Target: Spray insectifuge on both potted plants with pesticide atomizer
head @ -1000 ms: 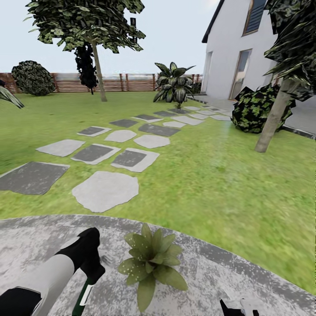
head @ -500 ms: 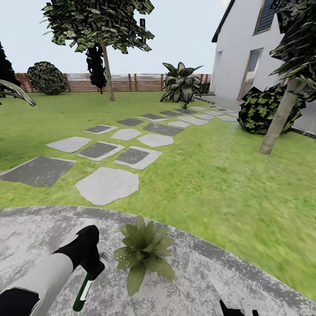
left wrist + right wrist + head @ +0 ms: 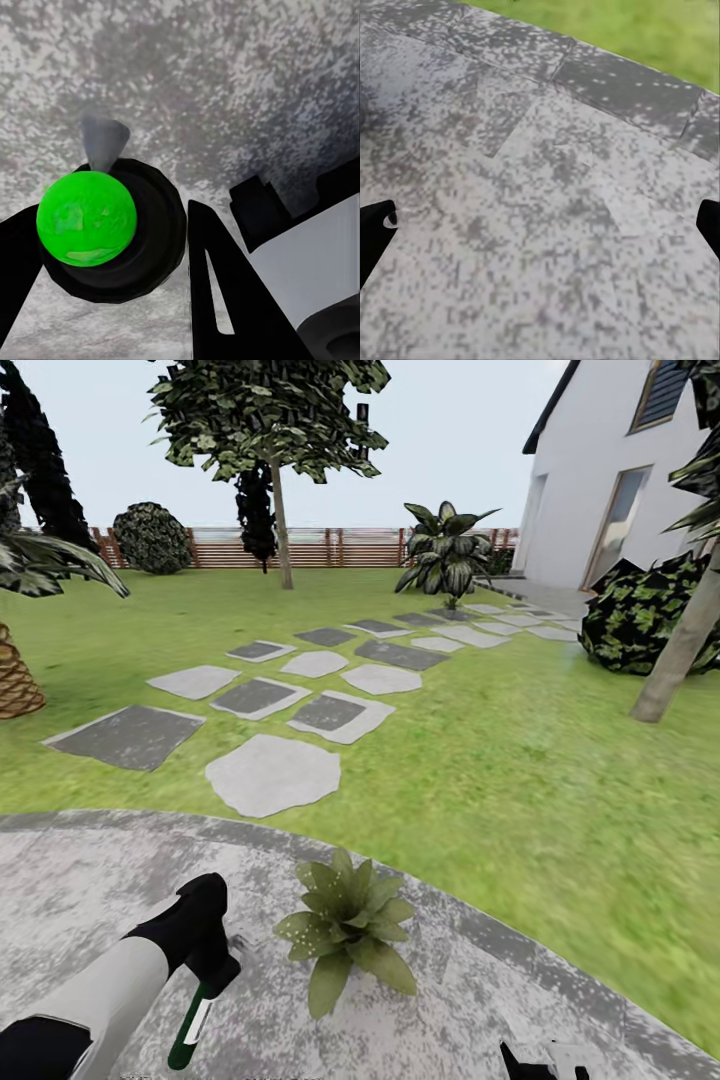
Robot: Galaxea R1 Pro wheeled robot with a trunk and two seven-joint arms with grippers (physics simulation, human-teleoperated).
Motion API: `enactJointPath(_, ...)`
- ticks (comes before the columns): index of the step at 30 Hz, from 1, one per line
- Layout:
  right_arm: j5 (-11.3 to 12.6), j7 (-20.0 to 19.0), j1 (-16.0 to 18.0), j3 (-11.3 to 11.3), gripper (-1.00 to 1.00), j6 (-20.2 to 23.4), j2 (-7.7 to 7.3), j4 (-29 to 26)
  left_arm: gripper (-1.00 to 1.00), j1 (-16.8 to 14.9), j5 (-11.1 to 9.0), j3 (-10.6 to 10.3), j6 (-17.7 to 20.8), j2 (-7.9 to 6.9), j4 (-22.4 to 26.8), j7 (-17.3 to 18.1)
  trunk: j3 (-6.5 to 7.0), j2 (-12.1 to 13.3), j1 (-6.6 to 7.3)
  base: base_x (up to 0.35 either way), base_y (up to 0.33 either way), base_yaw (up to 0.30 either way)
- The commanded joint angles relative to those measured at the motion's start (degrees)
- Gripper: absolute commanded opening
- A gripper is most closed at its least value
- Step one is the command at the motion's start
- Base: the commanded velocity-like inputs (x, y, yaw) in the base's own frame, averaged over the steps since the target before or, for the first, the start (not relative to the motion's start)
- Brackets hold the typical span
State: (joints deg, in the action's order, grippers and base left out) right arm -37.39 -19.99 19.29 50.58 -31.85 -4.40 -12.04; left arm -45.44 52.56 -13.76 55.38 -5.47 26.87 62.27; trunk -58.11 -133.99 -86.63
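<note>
One potted plant (image 3: pixel 346 935), one pesticide atomizer (image 3: pixel 192 1027) held.

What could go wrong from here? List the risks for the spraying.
1. The left gripper holds the pesticide atomizer beside the potted plant, not over it; spray from there may miss the far leaves.
2. One potted plant is in the head view, on the patio; the second could be left uncovered.
3. The bottle hangs well above the paving, but a big drop of the arm might knock it.
</note>
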Motion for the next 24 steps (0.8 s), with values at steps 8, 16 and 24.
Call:
enactJointPath(8,-0.1,-0.4,0.0,0.5,1.0,-0.1,0.0,0.0,-1.0,0.0,0.5,-0.1,0.3,0.35,0.1,-0.1,0.04,0.0,0.01,0.0,0.0,0.269)
enactJointPath(16,-0.2,-0.4,0.0,0.5,1.0,-0.1,-0.16,-0.1,-1.0,0.0,0.9,-0.1,0.4,0.57,0.1,-0.2,0.26,0.0,0.01,0.0,-0.001,0.115)
enactJointPath(24,-0.2,-0.4,0.0,0.5,1.0,-0.1,-0.29,-0.1,-1.0,0.0,0.6,-0.1,0.4,0.76,1.7,-0.2,0.26,0.0,0.01,0.106,-0.181,0.001)
